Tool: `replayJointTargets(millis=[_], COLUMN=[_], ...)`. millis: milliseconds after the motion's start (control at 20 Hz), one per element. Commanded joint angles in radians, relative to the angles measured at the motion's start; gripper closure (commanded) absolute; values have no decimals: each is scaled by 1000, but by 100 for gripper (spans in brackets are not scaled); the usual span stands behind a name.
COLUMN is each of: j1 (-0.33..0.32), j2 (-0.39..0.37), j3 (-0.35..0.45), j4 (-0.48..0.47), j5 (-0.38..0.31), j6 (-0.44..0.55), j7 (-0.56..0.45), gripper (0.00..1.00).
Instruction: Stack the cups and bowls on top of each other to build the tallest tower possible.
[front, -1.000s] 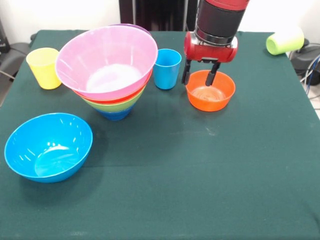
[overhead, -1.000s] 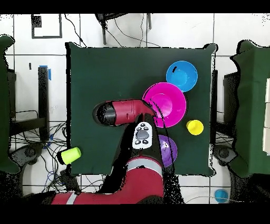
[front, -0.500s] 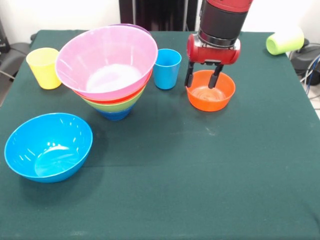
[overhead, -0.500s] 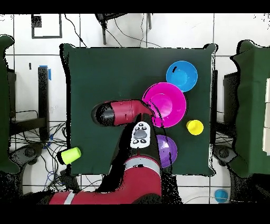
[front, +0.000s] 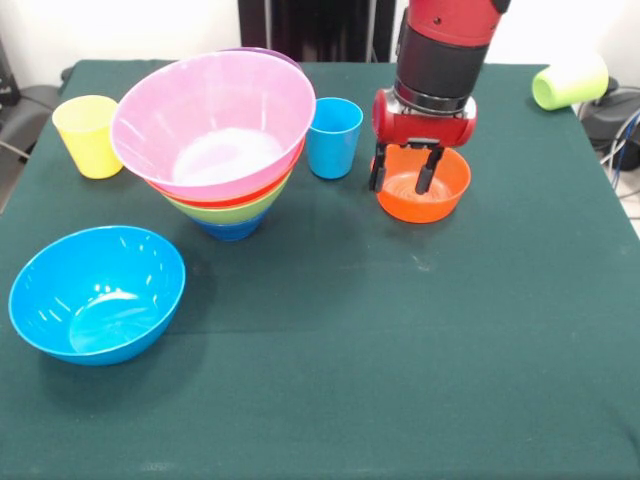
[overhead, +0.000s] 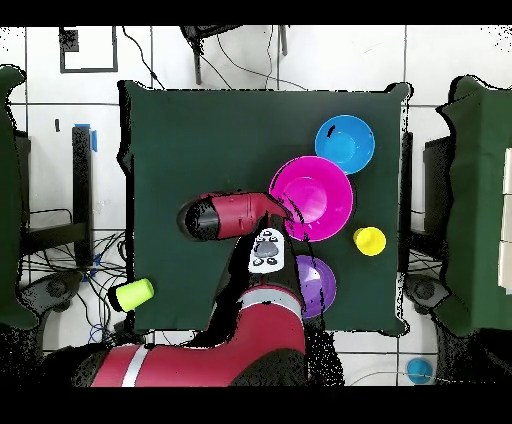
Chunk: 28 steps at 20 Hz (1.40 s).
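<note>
My gripper (front: 401, 181) is open and low over the small orange bowl (front: 440, 190). One finger is inside the bowl and the other is at its left rim. The tower (front: 213, 125) stands to the left, with the pink bowl on top, orange-red and lime green bowls under it, and the small dark blue bowl (front: 230, 229) at the base. The light blue cup (front: 333, 137) stands between the tower and the orange bowl. The yellow cup (front: 88, 135) is at the far left. The lime green cup (front: 570, 82) lies on its side at the far right. In the overhead view the arm (overhead: 225, 216) hides the gripper and the orange bowl.
A large light blue bowl (front: 97, 292) sits alone at the front left. A purple bowl (overhead: 318, 283) stands behind the tower, and only its rim (front: 268, 52) shows in the front view. The table lies open on the right.
The gripper has come down a little, so its fingers now reach lower around the orange bowl's left rim. The bowls and cups have not moved.
</note>
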Motion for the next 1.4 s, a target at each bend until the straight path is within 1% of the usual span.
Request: replayJointTargets(millis=[50,750,1400], j1=[-15,1,-11], j2=[53,51,66], j3=[66,56,62], j4=[-56,-56,-56], j5=[3,15,5], j6=[-59,-64,-90], j7=[114,126,118], gripper=[0,0,0])
